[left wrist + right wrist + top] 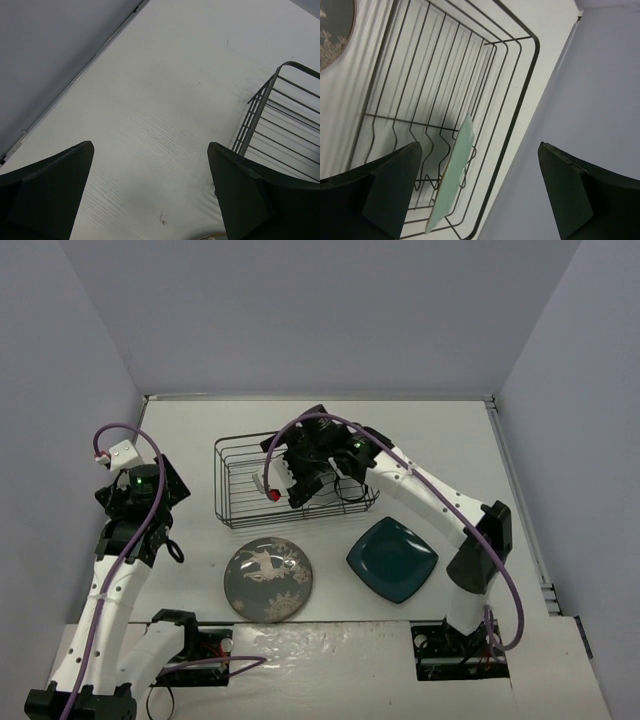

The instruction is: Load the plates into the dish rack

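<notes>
Mint plate (452, 175) is in the rack (240, 490), on edge in one of the wavy slots near the long back wall and leaning a bit, so I'd call it seated but not locked. Right gripper (479, 150) hangs just above it, fingers wide, nothing held and clear of the rim on both sides. The step now is the exit: lift straight up and keep the fingers spread. Don't swing sideways until they're above the top wire, since a clip on that rim would likely tip the plate out of its slot. Two left, both flat on the table (180, 440) in front of the rack: grey deer plate (268, 579) and teal square plate (392, 560). Teal is closer to the right arm, so take it next. A flat plate needs a finger worked under the rim, so come in low at an edge, then drop it a slot or two away from the mint one. Left gripper (150, 145) sits over bare table beside the rack's left end, fingers wide and empty – could brace the rack or take the deer plate.
</notes>
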Available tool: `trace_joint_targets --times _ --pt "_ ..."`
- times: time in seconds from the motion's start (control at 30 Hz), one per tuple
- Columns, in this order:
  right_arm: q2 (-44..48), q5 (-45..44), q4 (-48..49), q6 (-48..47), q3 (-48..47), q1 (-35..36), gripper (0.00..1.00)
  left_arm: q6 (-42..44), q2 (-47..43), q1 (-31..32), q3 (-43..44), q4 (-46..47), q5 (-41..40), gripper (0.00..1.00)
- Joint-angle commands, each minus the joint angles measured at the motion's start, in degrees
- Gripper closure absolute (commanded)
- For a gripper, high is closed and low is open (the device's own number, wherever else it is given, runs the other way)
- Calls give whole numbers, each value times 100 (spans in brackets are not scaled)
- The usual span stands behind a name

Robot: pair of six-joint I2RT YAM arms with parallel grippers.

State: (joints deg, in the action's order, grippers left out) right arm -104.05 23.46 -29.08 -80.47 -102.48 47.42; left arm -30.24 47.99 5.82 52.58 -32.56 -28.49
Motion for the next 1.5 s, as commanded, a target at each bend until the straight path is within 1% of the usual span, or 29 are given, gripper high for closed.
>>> trace_joint_targets --times 0.0,0.03,0.1,0.13,0.2,0.27,0.3,0.33,0.37,0.43,0.5,0.57,0.63,0.73,0.8,0.83,0.93,1.07,1.13,1.23,1.3,1.37,1.4,1.47 --pt "1353 223 1230 940 744 66 0 31 5 -16 254 210 51 3" --pt "1511 72 1667 1163 929 66 0 37 9 -20 283 214 76 3" --pt "1891 -496 2616 1894 1411 66 0 56 18 -20 349 203 159 3" --pt "2075 -873 3160 2334 1635 66 0 62 18 -20 384 197 210 3" --pt "2327 -1846 3945 3273 1903 43 0 77 33 -13 474 316 413 3" --pt "2385 -2615 4253 4130 1957 -62 0 127 96 -18 538 459 890 3" --pt "2380 -2963 4304 4533 1959 -92 0 159 114 -20 565 554 1018 3" --pt "2341 -3384 4183 5133 1852 -192 0 195 191 -16 613 690 1424 3" --pt "2292 -3732 3923 5870 1677 -450 0 221 321 -10 677 824 2054 3" --pt "2235 -3851 3329 7096 1454 -1200 0 229 508 -3 791 1004 2739 3" --pt "2346 -3680 2985 8057 1548 -1784 0 281 634 48 881 1136 3296 3" --pt "2545 -3920 2652 9043 1882 -2236 0 272 659 166 804 1539 3770 3" --pt "2968 -4238 2534 9814 2294 -2870 0 206 669 295 694 1890 4180 3" --pt "3435 -3852 2304 10346 2772 -3469 0 333 768 671 681 2193 4777 3" --pt "3603 -3905 1658 10681 2869 -3857 0 409 848 957 667 2301 4884 3" --pt "3674 -3919 1483 10826 2952 -3967 0 437 868 1162 627 2377 4912 3" --pt "4143 -3830 1100 11289 3601 -4220 0 527 941 1385 547 2507 4953 3" --pt "4921 -3612 629 11694 4228 -4557 0 449 1020 1606 376 2728 5047 3" --pt "5159 -3510 257 11805 4500 -4702 0 449 1079 1649 351 2737 5115 3" --pt "5446 -3028 -137 11704 4880 -5002 0 422 1146 1709 317 2743 5117 3" --pt "5409 -2600 -371 11609 5148 -5199 0 443 1192 1766 301 2807 5123 3" --pt "5346 -1825 -470 11501 5490 -5411 0 468 1257 1817 314 2816 5133 3" --pt "5312 -1726 -482 11489 5529 -5487 0 476 1264 1821 319 2813 5125 3" --pt "5267 -675 -454 11351 5958 -5682 0 493 1349 1873 368 2783 5125 3"
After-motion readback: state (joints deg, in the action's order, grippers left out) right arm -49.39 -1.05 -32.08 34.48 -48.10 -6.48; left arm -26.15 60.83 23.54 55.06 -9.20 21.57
